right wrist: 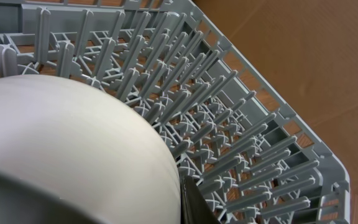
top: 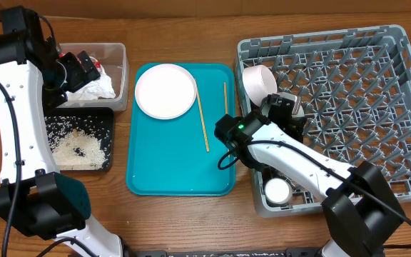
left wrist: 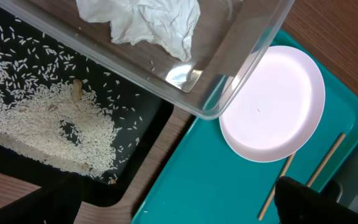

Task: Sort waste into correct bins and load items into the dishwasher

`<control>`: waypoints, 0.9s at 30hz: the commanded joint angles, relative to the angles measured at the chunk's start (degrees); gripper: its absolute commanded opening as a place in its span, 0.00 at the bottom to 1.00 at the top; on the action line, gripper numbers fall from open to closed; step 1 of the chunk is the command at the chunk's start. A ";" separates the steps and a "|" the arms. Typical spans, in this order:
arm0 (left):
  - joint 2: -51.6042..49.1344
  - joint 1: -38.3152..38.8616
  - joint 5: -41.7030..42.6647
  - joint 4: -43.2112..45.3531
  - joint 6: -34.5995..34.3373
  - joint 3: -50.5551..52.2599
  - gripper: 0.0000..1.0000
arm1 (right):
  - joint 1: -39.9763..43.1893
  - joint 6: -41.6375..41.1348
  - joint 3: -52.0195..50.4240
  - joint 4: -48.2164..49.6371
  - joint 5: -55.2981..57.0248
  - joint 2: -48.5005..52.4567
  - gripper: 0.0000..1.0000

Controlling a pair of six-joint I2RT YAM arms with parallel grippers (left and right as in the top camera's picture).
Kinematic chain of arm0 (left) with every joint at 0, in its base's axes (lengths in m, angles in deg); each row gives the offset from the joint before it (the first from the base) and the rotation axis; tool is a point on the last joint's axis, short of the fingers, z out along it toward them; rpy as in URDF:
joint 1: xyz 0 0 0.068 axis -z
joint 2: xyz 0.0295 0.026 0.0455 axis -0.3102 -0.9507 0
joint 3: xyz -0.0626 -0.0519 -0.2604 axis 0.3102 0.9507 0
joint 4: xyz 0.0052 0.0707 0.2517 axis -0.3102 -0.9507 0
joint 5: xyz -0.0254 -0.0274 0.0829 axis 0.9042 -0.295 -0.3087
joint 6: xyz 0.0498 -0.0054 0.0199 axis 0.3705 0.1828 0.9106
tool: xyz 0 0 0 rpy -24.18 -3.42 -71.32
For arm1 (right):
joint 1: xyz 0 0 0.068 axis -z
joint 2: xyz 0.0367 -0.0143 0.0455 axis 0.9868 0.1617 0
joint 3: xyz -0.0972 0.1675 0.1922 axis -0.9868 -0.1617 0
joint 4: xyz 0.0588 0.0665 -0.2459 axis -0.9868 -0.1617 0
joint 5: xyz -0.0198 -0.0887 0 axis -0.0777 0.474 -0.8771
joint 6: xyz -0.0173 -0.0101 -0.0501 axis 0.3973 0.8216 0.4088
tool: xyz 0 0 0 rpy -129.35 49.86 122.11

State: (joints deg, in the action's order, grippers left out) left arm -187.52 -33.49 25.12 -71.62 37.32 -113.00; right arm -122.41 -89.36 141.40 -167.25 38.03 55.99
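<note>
The white bowl (top: pixel 259 81), clamped in the right gripper (top: pixel 275 98), is seemingly being stood by the dish rack's (top: pixel 405 44) wall and should next be let go softly, while the left gripper (top: pixel 88 69) is held open over the clear tub (top: pixel 123 64).

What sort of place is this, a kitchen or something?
Likely a test bench staged as a dish-clearing station, not a real kitchen: a wooden table, a grey dish rack, and a teal tray holding a plate and chopsticks.
</note>
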 commanded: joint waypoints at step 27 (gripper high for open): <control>1.25 0.07 -0.42 0.09 0.70 -0.63 1.00 | 0.57 5.25 -0.20 2.95 -8.63 -0.48 0.22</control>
State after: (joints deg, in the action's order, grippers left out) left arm -187.52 -33.49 25.12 -71.65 37.32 -113.00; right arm -120.59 -85.32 141.40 -163.86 33.02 55.99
